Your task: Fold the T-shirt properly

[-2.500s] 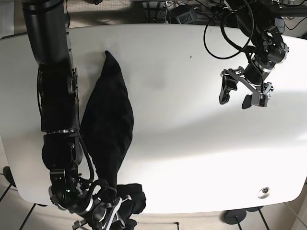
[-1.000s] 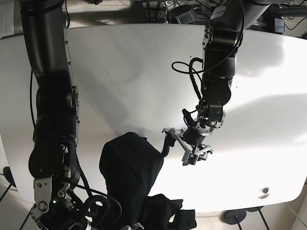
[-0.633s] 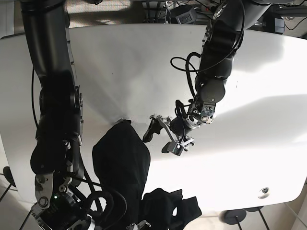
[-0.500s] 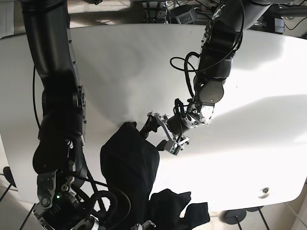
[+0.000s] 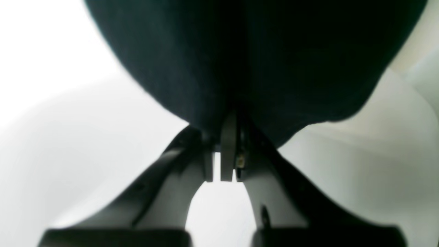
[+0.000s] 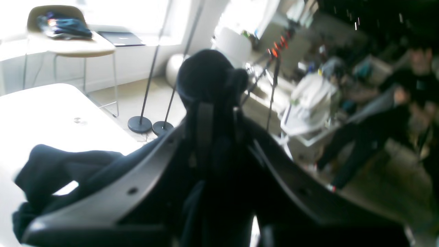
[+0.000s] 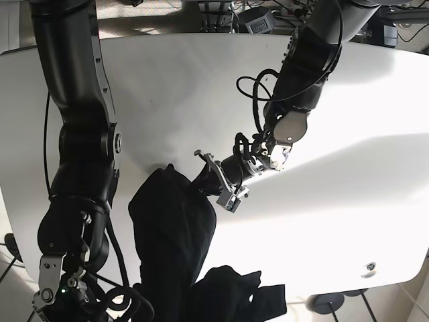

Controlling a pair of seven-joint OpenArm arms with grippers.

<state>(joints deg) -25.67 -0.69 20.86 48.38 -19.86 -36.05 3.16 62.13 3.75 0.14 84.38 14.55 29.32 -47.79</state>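
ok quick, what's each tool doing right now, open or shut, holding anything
Left tool: shut on the black T-shirt, pinching its edge.
Right tool: shut on the same T-shirt, dark cloth bunched between its fingers.

No legible txt, labels, brand marks or nos. in any view; wrist cams too blurred to make out lettering on anything near either gripper.

Bright window light (image 6: 144, 13), chair (image 6: 65, 44), cluttered floor.
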